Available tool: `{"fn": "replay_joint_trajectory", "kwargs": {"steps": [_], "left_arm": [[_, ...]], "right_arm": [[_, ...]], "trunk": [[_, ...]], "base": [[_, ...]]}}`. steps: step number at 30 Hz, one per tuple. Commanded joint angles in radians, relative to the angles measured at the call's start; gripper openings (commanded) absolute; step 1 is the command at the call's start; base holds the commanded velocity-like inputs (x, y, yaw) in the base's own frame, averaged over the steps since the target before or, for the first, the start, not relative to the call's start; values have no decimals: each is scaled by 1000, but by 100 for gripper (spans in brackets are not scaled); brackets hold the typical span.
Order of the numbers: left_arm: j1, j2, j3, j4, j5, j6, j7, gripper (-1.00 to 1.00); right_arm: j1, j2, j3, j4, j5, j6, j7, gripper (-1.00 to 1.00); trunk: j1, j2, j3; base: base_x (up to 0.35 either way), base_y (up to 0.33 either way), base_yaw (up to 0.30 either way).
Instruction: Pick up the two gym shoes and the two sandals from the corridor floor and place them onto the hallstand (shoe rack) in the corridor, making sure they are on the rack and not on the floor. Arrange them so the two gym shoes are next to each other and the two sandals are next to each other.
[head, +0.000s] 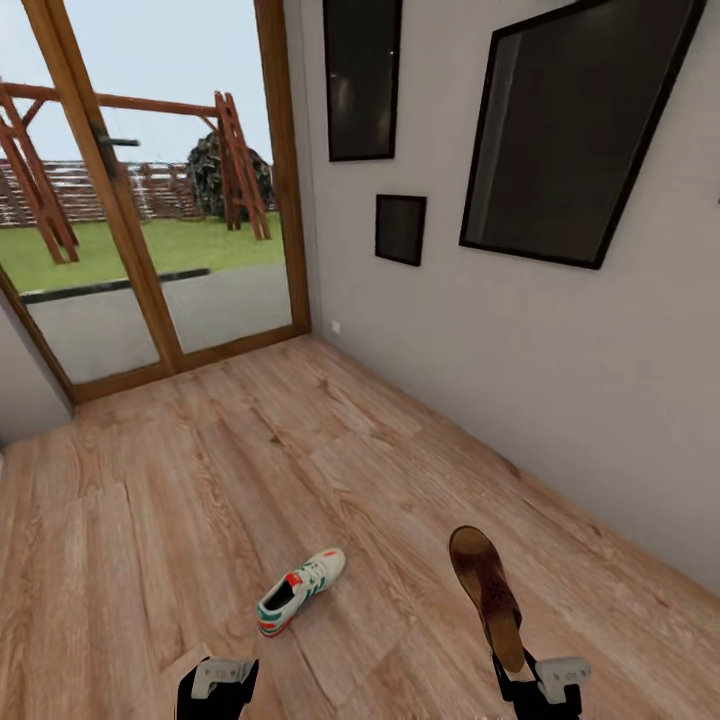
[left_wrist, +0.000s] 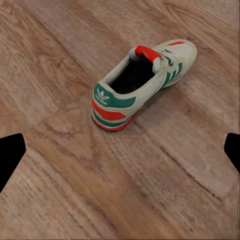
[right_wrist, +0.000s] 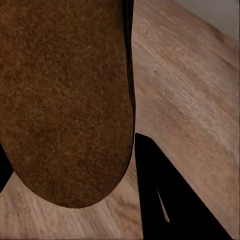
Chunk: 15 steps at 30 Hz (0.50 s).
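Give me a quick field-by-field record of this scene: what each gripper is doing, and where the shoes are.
left gripper: open, empty, above the floor
right gripper: shut on the flat brown leather sandal, sandal lifted
white lace-up sneaker with green stripes: upright on the light wood-plank floor, ahead of the left gripper
surroundings: glass door, grey wall with dark frames

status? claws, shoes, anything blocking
Right claw shut on sandal, held off the floor. Left claw open, empty, above gym shoe lying on floor. Nothing near the shoe.
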Motion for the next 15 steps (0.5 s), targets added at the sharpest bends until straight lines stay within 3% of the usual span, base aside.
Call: {"fn": "replay_joint_trajectory", "kwargs": {"steps": [1, 15], "left_arm": [[0, 1, -3, 0, 9, -3, -4, 100], [0, 1, -3, 0, 9, -3, -4, 100]], "right_arm": [[-1, 1, -8, 0, 0, -2, 9, -100], [-1, 1, -8, -1, 0, -2, 9, -100]], "trunk": [[0, 0, -1], [0, 0, -6]], "base": [[0, 0, -295], [0, 0, -288]]}}
